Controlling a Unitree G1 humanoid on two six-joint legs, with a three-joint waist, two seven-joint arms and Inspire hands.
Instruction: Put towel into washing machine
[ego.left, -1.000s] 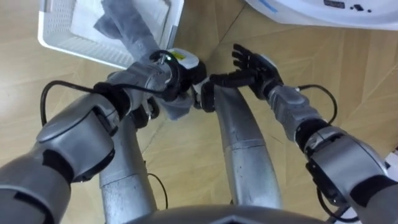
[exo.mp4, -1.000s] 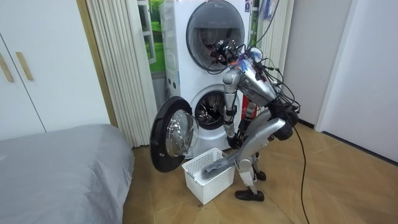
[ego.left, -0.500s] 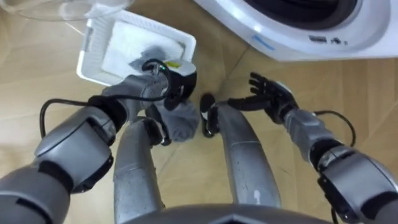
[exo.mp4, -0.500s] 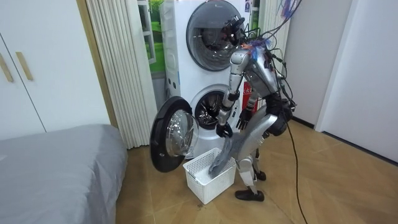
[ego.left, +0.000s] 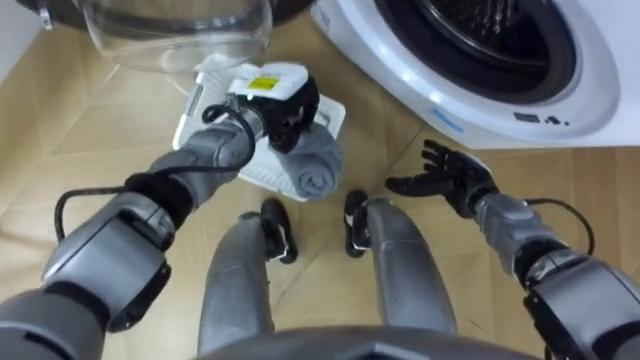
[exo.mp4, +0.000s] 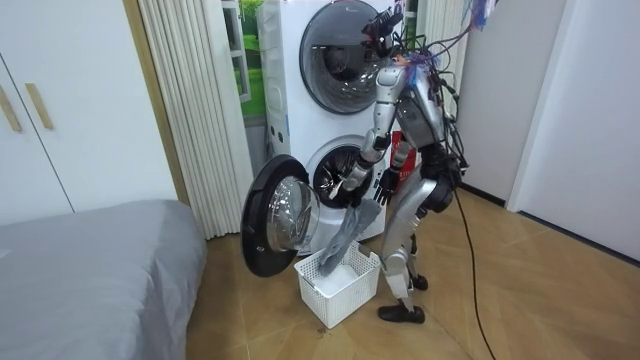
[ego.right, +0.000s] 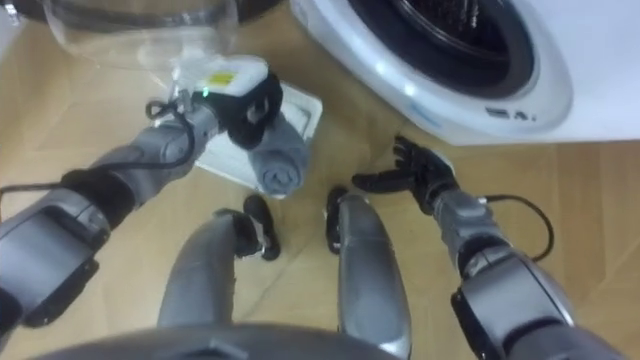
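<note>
The robot stands upright before 2 stacked machines; the lower one, the washing machine (ego.left: 470, 100), has its 1 round door (ego.left: 175, 30) swung open. The left hand (ego.left: 285, 108) has its fingers curled round the top of 1 grey towel (ego.left: 312, 172), which hangs down over 1 white basket (ego.left: 252, 172) on the floor. The right hand (ego.left: 452, 183) holds nothing, fingers spread, near the machine's front.
</note>
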